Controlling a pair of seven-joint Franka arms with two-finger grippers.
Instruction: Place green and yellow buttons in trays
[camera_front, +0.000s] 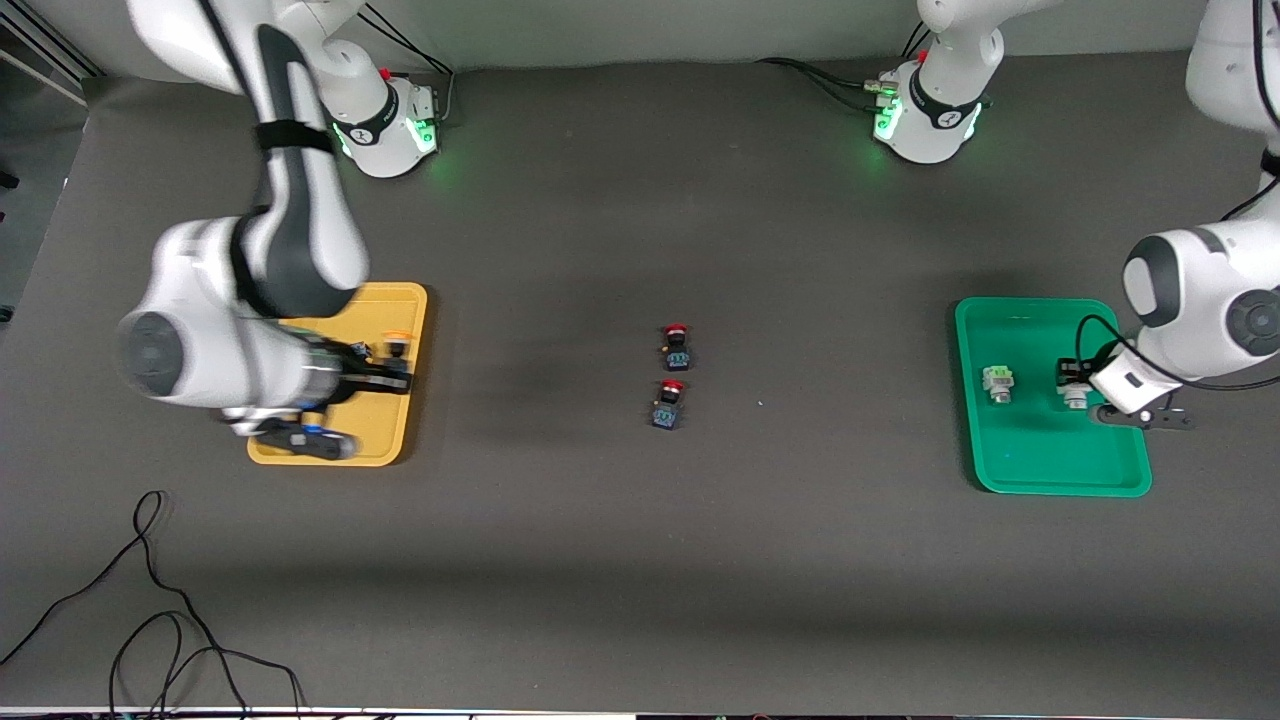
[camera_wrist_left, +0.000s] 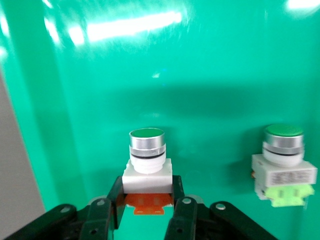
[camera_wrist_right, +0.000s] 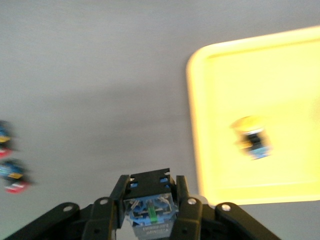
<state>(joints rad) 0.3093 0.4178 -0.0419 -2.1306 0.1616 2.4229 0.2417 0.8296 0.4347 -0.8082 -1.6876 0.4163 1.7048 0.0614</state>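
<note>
My left gripper (camera_front: 1072, 380) is low in the green tray (camera_front: 1040, 460), starting to open around the white body of a green-capped button (camera_wrist_left: 147, 150) with an orange base. A second green-capped white button (camera_front: 998, 382) stands in the same tray, toward the table's middle; it also shows in the left wrist view (camera_wrist_left: 283, 160). My right gripper (camera_front: 388, 378) is over the yellow tray (camera_front: 395, 440). It is shut on a black-blue switch (camera_wrist_right: 150, 202) whose cap is hidden. A yellow-capped button (camera_front: 397, 345) lies in the yellow tray and shows in the right wrist view (camera_wrist_right: 251, 135).
Two red-capped black-blue switches (camera_front: 677, 347) (camera_front: 669, 405) stand on the grey table between the trays. A black cable (camera_front: 150, 600) lies near the front edge at the right arm's end. The arm bases stand along the table's back.
</note>
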